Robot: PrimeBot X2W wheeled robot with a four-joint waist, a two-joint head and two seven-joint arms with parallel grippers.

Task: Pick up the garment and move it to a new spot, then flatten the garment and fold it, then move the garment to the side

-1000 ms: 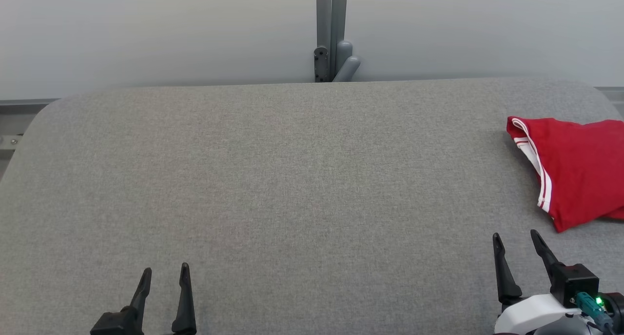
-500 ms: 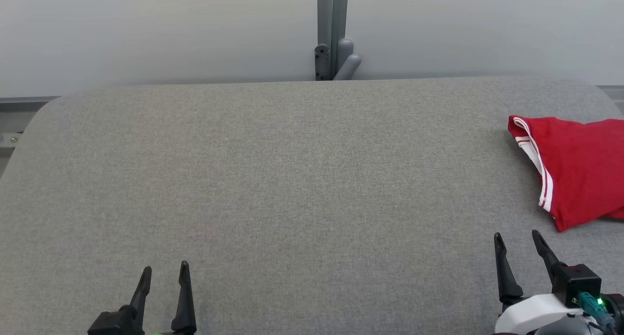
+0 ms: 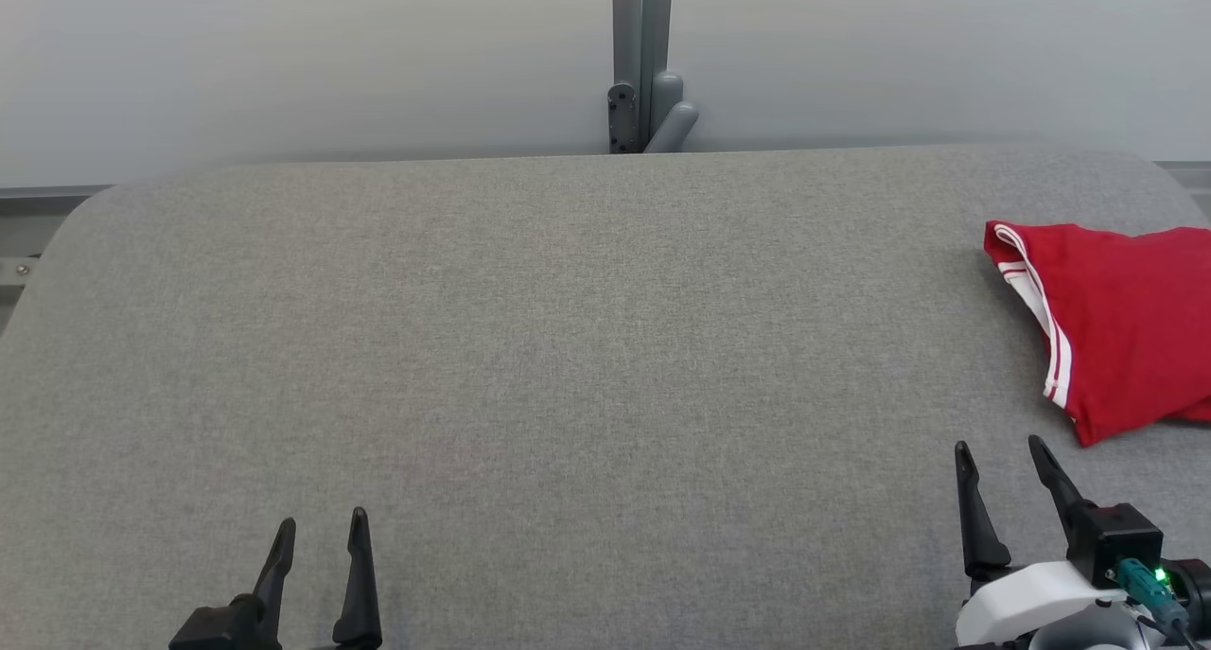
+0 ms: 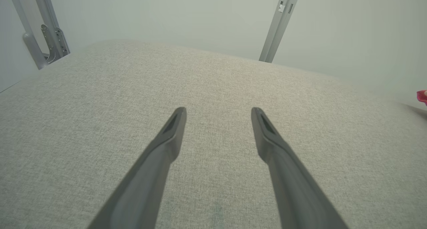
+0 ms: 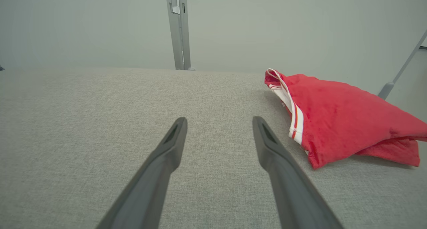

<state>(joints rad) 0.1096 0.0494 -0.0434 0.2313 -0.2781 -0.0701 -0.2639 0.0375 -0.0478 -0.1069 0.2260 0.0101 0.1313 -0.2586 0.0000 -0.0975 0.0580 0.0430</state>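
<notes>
Grey padded table (image 3: 568,347) bears the red garment (image 3: 1126,328) just beyond the empty, wide-open right end effector (image 3: 999,445).

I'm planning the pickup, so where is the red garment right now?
In the head view the red garment lies on the right side of the grey table, just ahead and right of the open right gripper.

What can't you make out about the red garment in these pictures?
Head view: garment cut off by the right edge.
Right wrist view: its top fold hides the layers beneath; its kind is unclear.
Left wrist view: a tiny red sliver at the right edge.
</notes>
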